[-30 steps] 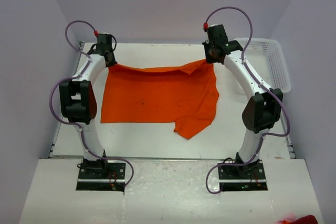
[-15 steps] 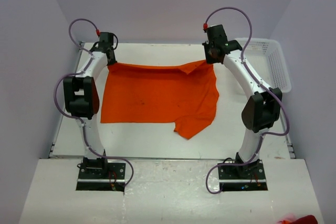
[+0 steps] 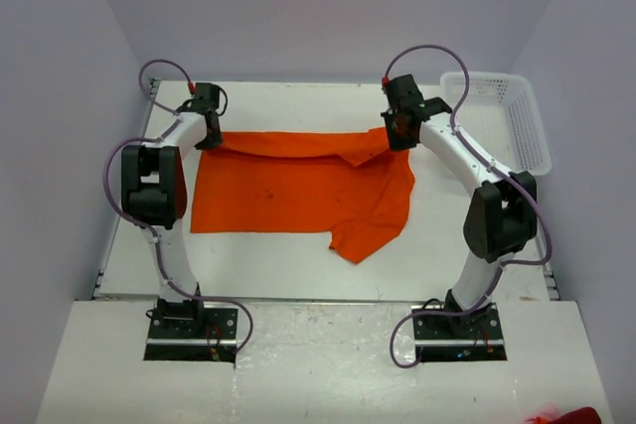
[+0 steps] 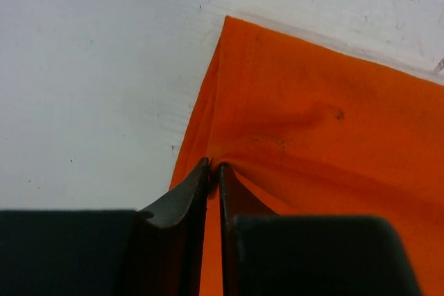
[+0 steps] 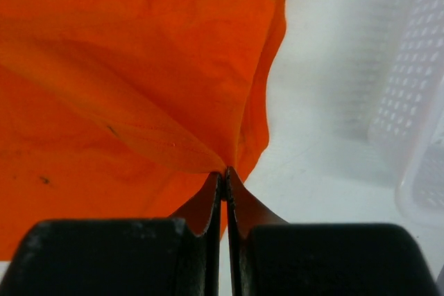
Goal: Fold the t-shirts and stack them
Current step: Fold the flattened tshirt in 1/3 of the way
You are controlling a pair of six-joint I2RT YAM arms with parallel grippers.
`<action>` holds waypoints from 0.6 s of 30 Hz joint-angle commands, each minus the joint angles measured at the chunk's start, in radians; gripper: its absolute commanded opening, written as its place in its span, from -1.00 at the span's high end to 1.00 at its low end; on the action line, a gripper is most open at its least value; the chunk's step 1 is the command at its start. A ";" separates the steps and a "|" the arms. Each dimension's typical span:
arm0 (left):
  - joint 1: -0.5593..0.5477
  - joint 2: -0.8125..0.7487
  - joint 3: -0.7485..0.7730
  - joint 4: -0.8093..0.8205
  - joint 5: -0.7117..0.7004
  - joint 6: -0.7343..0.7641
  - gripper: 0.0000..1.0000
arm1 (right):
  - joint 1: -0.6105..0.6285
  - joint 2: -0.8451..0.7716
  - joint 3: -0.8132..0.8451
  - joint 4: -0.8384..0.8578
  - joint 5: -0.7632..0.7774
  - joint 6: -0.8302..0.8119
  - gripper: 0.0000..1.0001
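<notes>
My left pincer (image 4: 214,168) and right pincer (image 5: 225,173) are each clamping tight on a far corner of the orange t-shirt (image 3: 298,191), so its far edge is hanging between them, higher on the right. Nearward of both, the rest is lying on the worktop (image 3: 437,235), which I judge is anchoring it for a fold toward me.

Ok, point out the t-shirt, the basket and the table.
t-shirt (image 3: 288,191), top view, middle of the flat orange cloth.
basket (image 3: 509,111), top view, bare mesh floor.
table (image 3: 248,265), top view, bare strip near the arms' bases.
</notes>
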 commanded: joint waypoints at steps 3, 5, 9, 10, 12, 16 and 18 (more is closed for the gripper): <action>-0.027 -0.129 -0.081 0.047 -0.015 -0.047 0.12 | 0.040 -0.116 -0.133 0.045 0.020 0.051 0.94; -0.029 -0.224 -0.159 0.100 -0.009 -0.057 0.04 | 0.057 -0.151 -0.175 0.103 0.066 0.063 0.34; -0.032 -0.462 -0.273 0.307 0.044 -0.064 -0.62 | 0.060 -0.165 -0.084 0.088 0.103 0.059 -0.60; -0.032 -0.534 -0.299 0.344 0.073 -0.058 -0.68 | 0.062 -0.153 -0.031 0.065 0.119 0.060 -0.70; -0.032 -0.534 -0.259 0.319 0.089 -0.062 -0.62 | 0.062 -0.124 0.007 0.048 0.123 0.050 -0.82; -0.033 -0.351 -0.004 0.147 0.141 -0.048 0.40 | 0.057 0.000 0.125 0.026 0.115 0.025 -0.66; -0.033 -0.251 0.049 0.090 0.176 -0.035 1.00 | 0.027 0.041 0.168 0.032 0.037 0.040 0.73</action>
